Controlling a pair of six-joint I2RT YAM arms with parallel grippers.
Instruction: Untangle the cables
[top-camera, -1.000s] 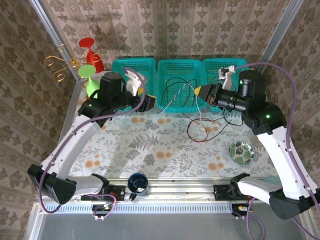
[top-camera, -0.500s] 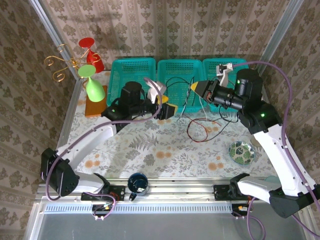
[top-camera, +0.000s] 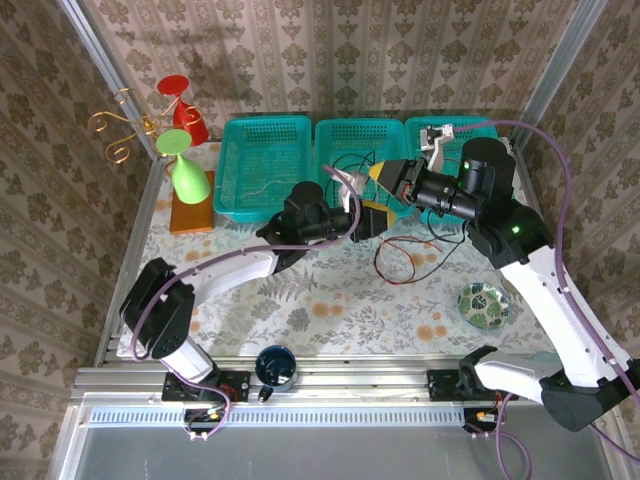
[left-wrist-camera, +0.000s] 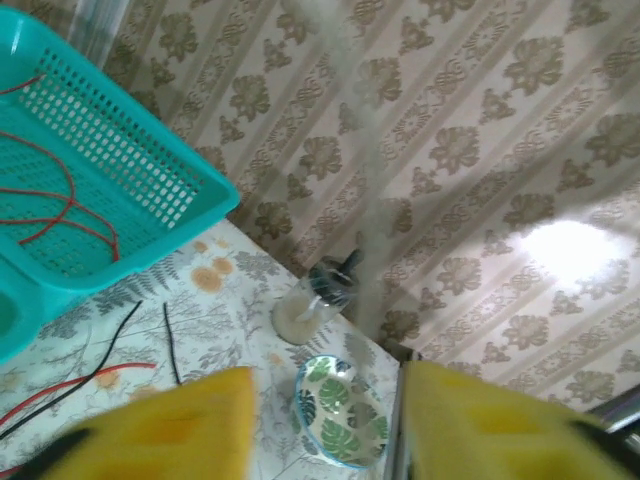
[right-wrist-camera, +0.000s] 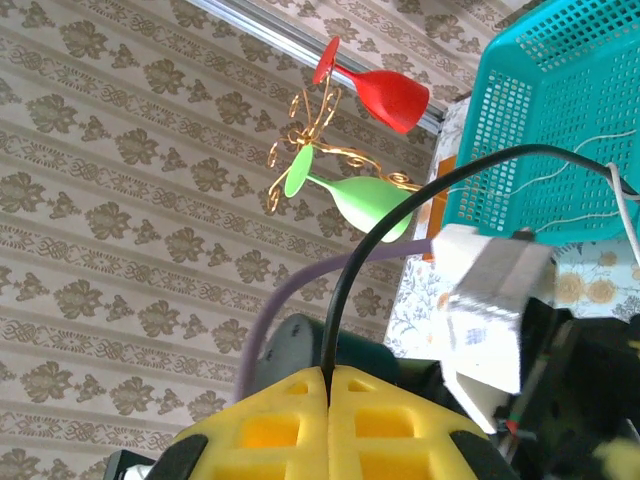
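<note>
At the middle basket's (top-camera: 360, 124) front, your left jaws stand apart; your right jaws are clamped on a black cable (right-wrist-camera: 336, 300). Pull it harder and the tangle (top-camera: 398, 262) on the table (top-camera: 300, 290) may knot tighter.

left pincer (top-camera: 374, 216), right pincer (top-camera: 380, 174), cables (top-camera: 400, 262) beside teal baskets (top-camera: 262, 128)

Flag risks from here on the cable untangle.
1. Right gripper is shut on a black cable; if that runs into the tangle, pulling may tighten it or drag the middle basket.
2. Top view: left gripper sits close beside the right one; they could collide.
3. A whitish cable runs down to the gap between the left fingers; closing may miss.
</note>
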